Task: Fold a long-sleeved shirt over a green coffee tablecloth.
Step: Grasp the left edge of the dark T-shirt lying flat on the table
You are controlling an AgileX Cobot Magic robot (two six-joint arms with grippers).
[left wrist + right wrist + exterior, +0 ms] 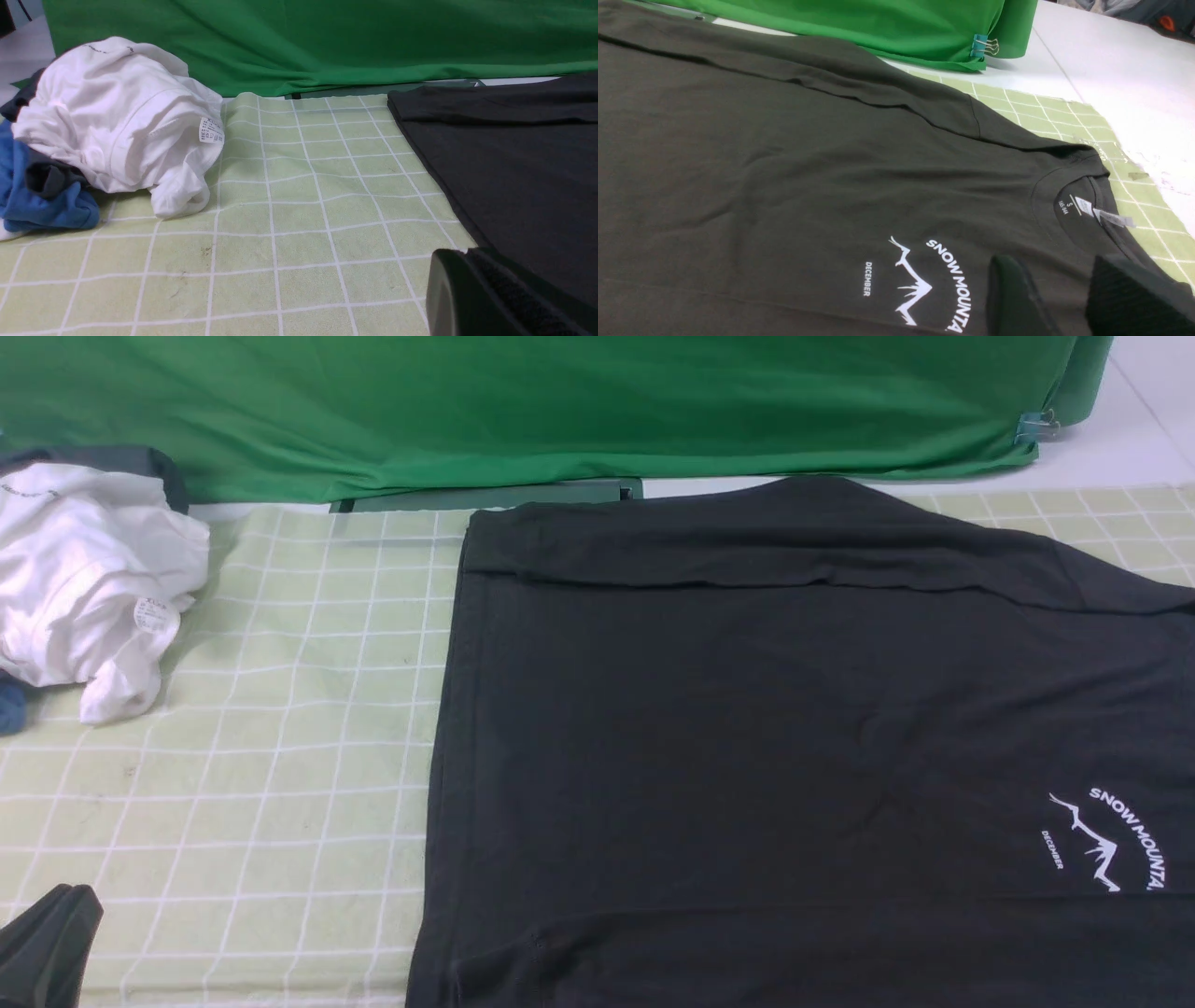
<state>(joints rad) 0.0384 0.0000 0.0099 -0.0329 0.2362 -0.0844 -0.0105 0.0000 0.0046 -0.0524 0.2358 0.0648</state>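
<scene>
Shirt point(747, 709) lies flat on checked tablecloth point(280, 756); folding appears barely started. Left tool point(472, 289) closed, empty; right tool point(1057, 280) open near collar point(1078, 161), which it must pinch next.

The long-sleeved shirt point(747, 737) is black soft knit and lies spread flat, front up, on the green coffee tablecloth point(280, 756). Its straight hem edge runs just beside the left tool point(462, 280), on that tool's right. A folded band of fabric lies across its far edge. Its white print point(924, 280), an arc reading "SNOW MOUNTA…" over a jagged mountain line with "DECEMBER" beside it, sits right by the right tool point(1054, 261). The round neckline point(1078, 205), with a small label inside, lies just ahead of that tool. The tablecloth is pale yellow-green with a thin white grid. It lies flat beneath and ahead of the left tool, and shows again past the neckline.
</scene>
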